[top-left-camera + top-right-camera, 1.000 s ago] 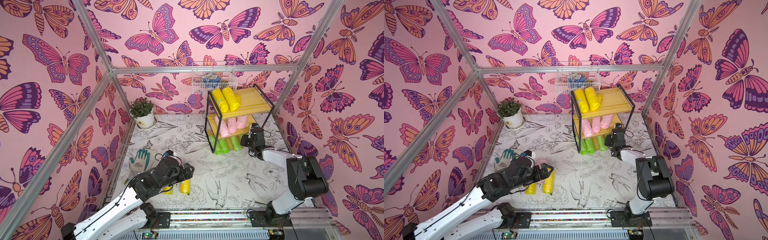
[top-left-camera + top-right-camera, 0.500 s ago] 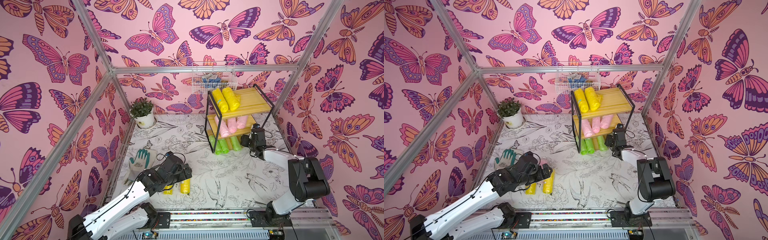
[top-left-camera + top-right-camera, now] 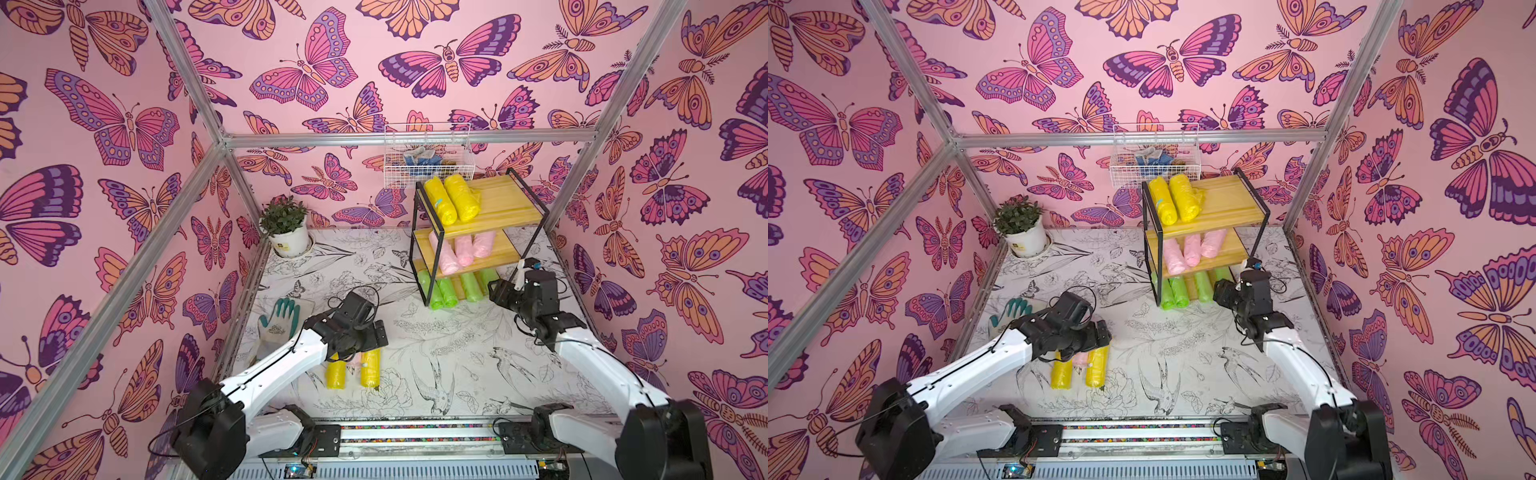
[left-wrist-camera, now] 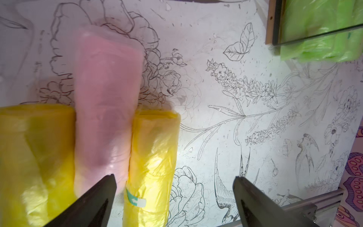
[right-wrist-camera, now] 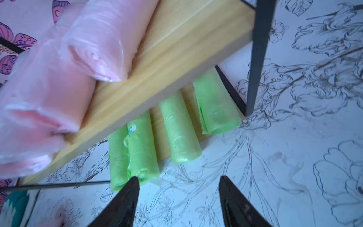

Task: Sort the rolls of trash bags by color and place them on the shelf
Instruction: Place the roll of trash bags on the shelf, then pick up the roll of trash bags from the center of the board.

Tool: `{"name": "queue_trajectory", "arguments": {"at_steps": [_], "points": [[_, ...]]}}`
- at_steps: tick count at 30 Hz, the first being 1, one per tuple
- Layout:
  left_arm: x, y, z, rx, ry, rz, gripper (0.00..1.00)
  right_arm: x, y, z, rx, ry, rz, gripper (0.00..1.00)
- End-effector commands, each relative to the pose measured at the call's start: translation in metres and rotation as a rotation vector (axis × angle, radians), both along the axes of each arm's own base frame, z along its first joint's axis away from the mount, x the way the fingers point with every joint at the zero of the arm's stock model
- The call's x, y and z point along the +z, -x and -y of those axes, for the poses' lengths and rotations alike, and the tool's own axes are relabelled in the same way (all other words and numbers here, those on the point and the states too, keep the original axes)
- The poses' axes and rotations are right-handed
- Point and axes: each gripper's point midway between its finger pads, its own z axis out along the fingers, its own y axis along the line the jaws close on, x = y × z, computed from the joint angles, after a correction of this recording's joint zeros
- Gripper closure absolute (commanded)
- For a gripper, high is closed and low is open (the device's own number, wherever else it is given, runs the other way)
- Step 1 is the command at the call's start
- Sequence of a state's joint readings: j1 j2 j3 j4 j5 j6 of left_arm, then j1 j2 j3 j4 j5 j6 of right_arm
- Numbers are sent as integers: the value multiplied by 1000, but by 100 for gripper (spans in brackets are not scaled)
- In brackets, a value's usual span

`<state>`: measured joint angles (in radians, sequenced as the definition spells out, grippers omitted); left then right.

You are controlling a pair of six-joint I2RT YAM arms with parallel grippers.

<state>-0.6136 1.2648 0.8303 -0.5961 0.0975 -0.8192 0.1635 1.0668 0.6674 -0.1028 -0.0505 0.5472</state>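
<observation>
On the counter, the shelf stands just ahead of the right tool, jaws apart and empty before four green rolls on its bottom board, while the left tool, spread wide and empty, hangs over a pink roll wedged touching between two yellow rolls, all unmoved since a second ago though the left arm has shifted.

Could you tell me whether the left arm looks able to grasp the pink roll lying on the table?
Probably yes: the left gripper hangs open just above the pink roll. Two yellow rolls hug both its sides, crowding the jaws, but its far end sticks out past them, free.
</observation>
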Motion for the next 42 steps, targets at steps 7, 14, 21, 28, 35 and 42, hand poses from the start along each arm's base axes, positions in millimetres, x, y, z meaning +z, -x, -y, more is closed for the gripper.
{"name": "queue_trajectory", "arguments": {"at_steps": [7, 14, 21, 28, 35, 42], "points": [[-14, -11, 24, -88, 16, -67, 11, 7, 101, -3, 45, -89, -86, 35], [-26, -3, 15, -56, -13, -101, 15, 24, 154, -10, 77, -218, -92, 38], [-13, 2, 7, -66, -31, -73, 14, 19, 173, -13, 101, -241, -146, 37], [-4, 16, -6, -63, -68, -58, 14, -2, 181, -14, 103, -242, -198, 37], [-22, 21, -6, -89, -106, -105, 15, -7, 187, -13, 101, -248, -208, 38], [-35, 13, -3, -109, -153, -129, 17, -10, 191, -13, 100, -252, -212, 40]]}}
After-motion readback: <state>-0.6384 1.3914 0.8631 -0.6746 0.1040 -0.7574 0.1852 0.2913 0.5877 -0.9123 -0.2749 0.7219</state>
